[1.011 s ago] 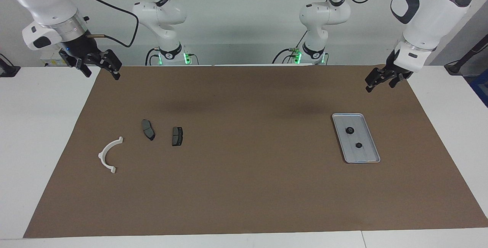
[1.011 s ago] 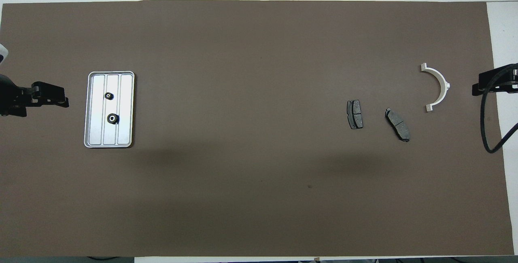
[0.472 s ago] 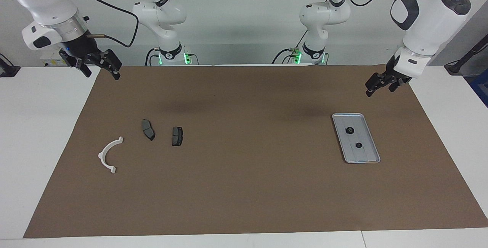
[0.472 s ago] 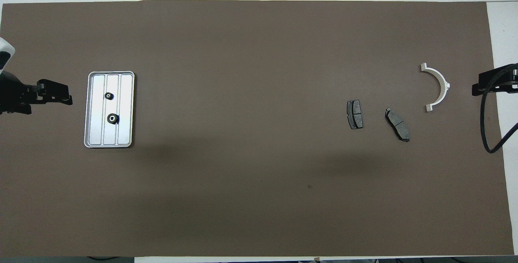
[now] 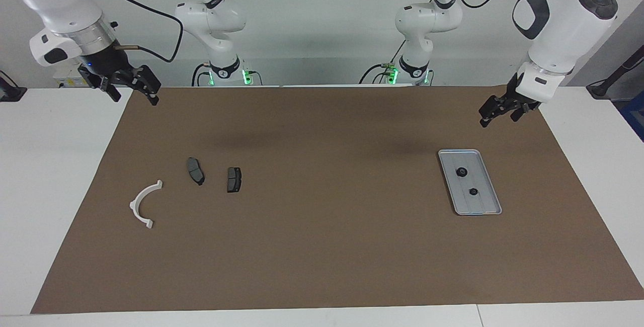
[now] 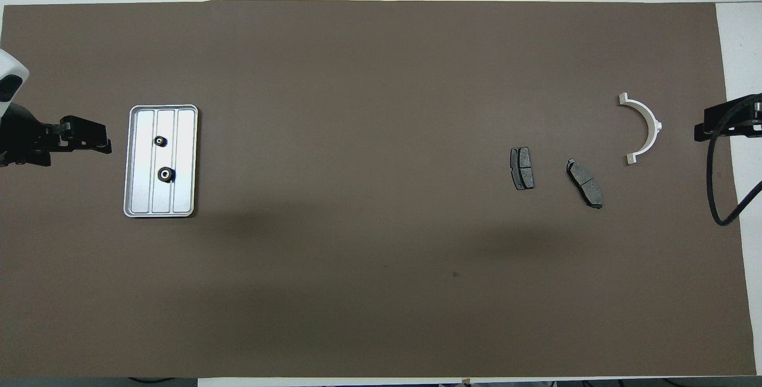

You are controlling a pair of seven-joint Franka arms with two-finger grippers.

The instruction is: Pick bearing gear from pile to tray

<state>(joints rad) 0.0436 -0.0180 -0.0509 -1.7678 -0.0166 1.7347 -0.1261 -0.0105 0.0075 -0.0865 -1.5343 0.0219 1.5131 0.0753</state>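
Two bearing gears (image 6: 162, 158) sit in the tray (image 6: 186, 161) at the left arm's end of the brown mat (image 6: 369, 256). Left gripper (image 5: 495, 112) hangs over the mat near the tray, fingers spread, holding nothing. Right gripper (image 5: 132, 87) waits over the mat's edge at its own end, also spread and empty. White bracket (image 5: 143, 205) and two brake pads (image 5: 195, 171) lie at the right arm's end, well apart from the tray.

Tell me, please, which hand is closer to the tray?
The left hand, raised over the mat beside the tray. The right hand waits at the table's other end, above the mat's edge.
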